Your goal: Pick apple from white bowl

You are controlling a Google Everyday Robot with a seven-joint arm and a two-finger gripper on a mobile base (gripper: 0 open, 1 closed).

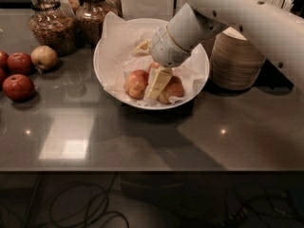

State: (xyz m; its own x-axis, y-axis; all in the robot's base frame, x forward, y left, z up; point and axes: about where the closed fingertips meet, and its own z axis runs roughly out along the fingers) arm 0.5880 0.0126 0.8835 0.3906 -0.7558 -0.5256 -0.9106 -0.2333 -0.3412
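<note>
The white bowl (199, 75) with its crumpled white paper liner sits at the middle back of the dark table. It holds a reddish-yellow apple (136, 82) on the left, an orange-red apple (173, 89) on the right, and a bit of a third red one behind them. My gripper (155, 90) reaches down into the bowl from the upper right. Its pale tip sits between the two front apples and touches both. The white wrist hides the bowl's far middle.
A stack of beige disposable bowls (236, 61) stands right of the white bowl. Two glass jars (50, 23) stand at the back left. Several loose apples (19, 86) lie at the left edge. A white box (146, 0) stands behind the bowl.
</note>
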